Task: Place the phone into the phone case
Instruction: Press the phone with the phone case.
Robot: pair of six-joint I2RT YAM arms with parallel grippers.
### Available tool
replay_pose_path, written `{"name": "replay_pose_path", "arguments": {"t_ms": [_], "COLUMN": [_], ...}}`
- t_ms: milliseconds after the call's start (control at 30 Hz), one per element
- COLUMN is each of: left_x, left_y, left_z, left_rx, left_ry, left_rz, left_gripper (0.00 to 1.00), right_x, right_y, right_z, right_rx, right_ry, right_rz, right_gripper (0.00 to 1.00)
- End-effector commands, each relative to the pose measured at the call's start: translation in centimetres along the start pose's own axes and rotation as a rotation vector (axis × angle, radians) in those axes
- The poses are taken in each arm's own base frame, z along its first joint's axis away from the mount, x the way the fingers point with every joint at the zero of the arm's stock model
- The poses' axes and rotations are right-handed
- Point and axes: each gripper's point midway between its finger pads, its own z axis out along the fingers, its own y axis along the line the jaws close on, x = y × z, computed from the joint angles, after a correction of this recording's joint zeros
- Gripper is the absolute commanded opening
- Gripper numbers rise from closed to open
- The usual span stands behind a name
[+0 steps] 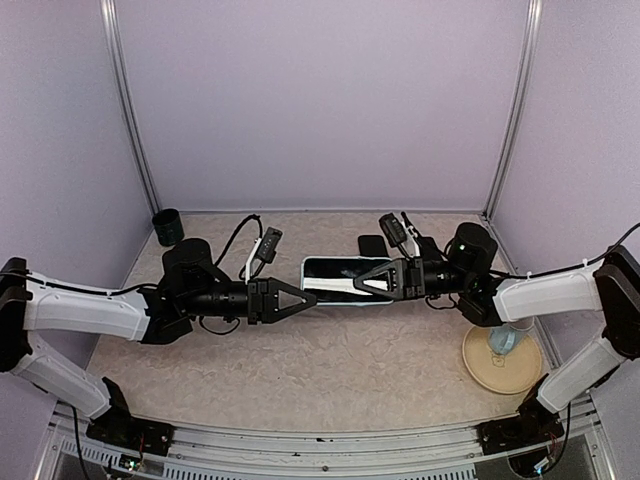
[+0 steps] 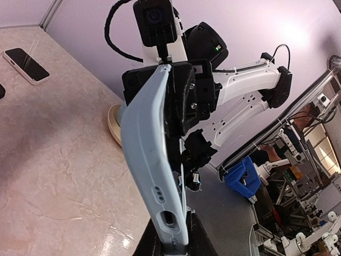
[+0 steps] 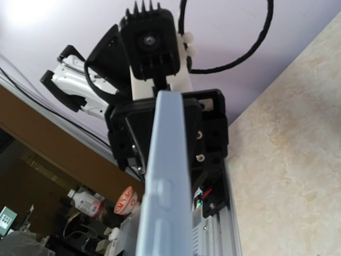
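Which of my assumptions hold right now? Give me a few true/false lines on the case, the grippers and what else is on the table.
1. The light blue phone case is held between the left gripper and the right gripper. True.
2. The black cup stands at the near right corner of the table. False: it stands at the far left corner.
3. A phone lies flat on the table, screen up, apart from the case. True.
4. The plate on the right is bare. False: a pale blue object sits on it.
5. The left gripper is open and clear of the case. False: it is shut on one end of it.
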Motion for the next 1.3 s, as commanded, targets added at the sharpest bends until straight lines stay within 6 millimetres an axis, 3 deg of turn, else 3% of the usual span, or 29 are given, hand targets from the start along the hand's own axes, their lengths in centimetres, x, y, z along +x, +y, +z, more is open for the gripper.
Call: {"name": "replay_pose_path", "arguments": {"t_ms": [0,567,733,833,1267], "left_x": [-0.4,-1.2,-2.1,-2.8,-4.4], "left_y": [-2.6,-2.7,-2.1,-1.8,-0.4], "left_z": [-1.1,-2.2,-2.8,-3.2,-4.2], "left_rx": [0.086,0.022,-0.063,-0.121,-0.386], "left_ry": [-0.011,-0.04,-0.073,-0.083,-0.123], "left_rz": [0.117,0.159,0.19,0.225,0.418], "left_gripper": [0.13,0.52,0.72,0.96,0.99], "right_x": [-1.7,-1.3,-1.3,-1.5,-0.8], "right_y": [-1.5,-1.5,-2.4,-2.9,-3.8], "right_z": [-1.4,-1.6,-1.6,-1.6,-1.2], "right_rx": [0.053,0.057,0.117,0.165,0.228], "right_ry": [-0.086,-0.079,-0.068,-0.062,0.0], "right_rz": [0.046,0.05,0.048,0.03,0.003], "right_gripper": [0.0,0.0,0.0,0.0,0.0]}}
